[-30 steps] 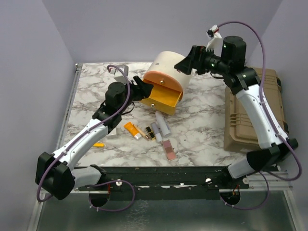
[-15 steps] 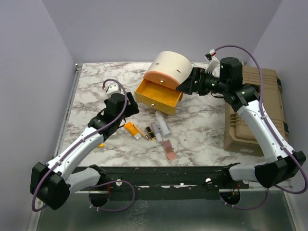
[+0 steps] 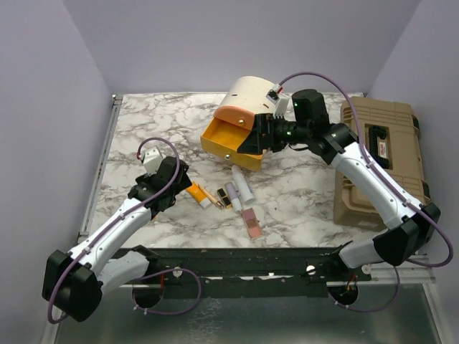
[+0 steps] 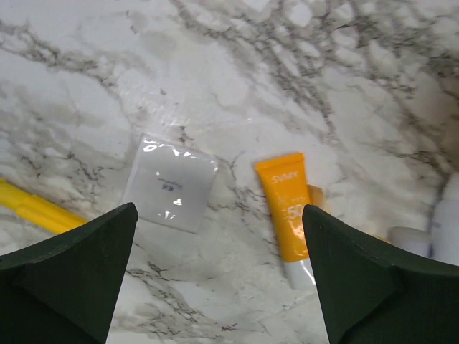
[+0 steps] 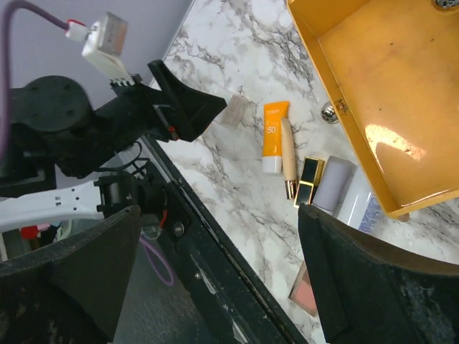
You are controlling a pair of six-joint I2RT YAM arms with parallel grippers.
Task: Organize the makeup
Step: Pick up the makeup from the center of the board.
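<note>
Left claw [image 3: 181, 179] hangs low over the worktop [image 3: 129, 136], jaws spread wide with nothing between them. Its arm runs from the base at the near left corner up and to the right in a long, shallow reach, the wrist tipped down at the marble. In the left wrist view the white square compact [image 4: 170, 185] lies flat below the gap between the fingers. The orange tube [image 4: 285, 211] lies to its right and apart from it, white cap at the lower end. A yellow stick [image 4: 32, 208] pokes in at the left edge.

Over on the other side, the right claw [image 3: 254, 135] is released too, fingers far apart and empty. That arm rises from the near right corner, passes along the tan toolbox [image 3: 380, 165], bends at a high elbow and reaches leftward. This puts the claw above the pulled-out orange drawer [image 3: 224, 140] of the cream cylindrical case [image 3: 247, 97].

More makeup lies in a loose cluster on the worktop in front of the drawer. There is a gold-black lipstick [image 3: 223, 198] and the white tubes [image 3: 244, 188] side by side. The pink palette [image 3: 251, 223] lies nearest the arm bases.
</note>
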